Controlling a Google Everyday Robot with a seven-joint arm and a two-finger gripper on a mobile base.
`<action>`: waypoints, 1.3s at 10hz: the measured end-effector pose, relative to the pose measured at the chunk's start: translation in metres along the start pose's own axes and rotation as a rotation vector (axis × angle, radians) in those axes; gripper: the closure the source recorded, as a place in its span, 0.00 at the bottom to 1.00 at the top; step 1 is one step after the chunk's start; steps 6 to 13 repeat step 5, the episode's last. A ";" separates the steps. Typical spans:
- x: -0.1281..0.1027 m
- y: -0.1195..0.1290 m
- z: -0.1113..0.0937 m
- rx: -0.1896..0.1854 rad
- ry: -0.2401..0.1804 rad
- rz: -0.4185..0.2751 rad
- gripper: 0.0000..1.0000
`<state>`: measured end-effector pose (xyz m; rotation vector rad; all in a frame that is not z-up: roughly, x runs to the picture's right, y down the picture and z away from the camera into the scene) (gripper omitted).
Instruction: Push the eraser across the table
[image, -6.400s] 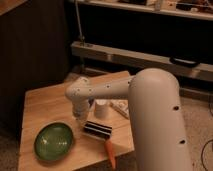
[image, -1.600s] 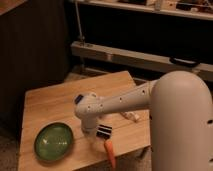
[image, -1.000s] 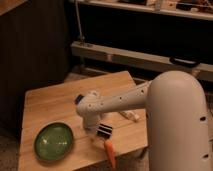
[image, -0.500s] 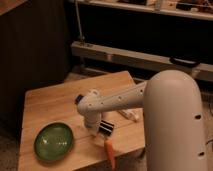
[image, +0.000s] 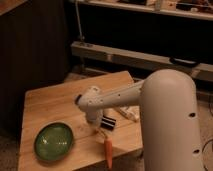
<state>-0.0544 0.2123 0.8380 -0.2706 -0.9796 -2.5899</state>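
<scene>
The eraser (image: 108, 122) lay low centre of the frame on the table (image: 55, 102), just above the orange carrot-shaped object (image: 108, 152). The gripper (image: 96, 125) sat beside its left end, apparently touching. A green bowl (image: 53, 141) rested at lower left, well apart.

Lab: claw (image: 93, 119) low over wood table (image: 50, 102).

High view behind arm; faces table (image: 55, 100); gripper (image: 95, 122) mid-frame
</scene>
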 end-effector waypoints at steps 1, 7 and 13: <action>-0.001 0.005 0.000 -0.004 -0.006 0.002 0.98; -0.005 0.029 -0.001 -0.032 -0.031 0.018 0.98; -0.005 0.029 -0.001 -0.032 -0.031 0.018 0.98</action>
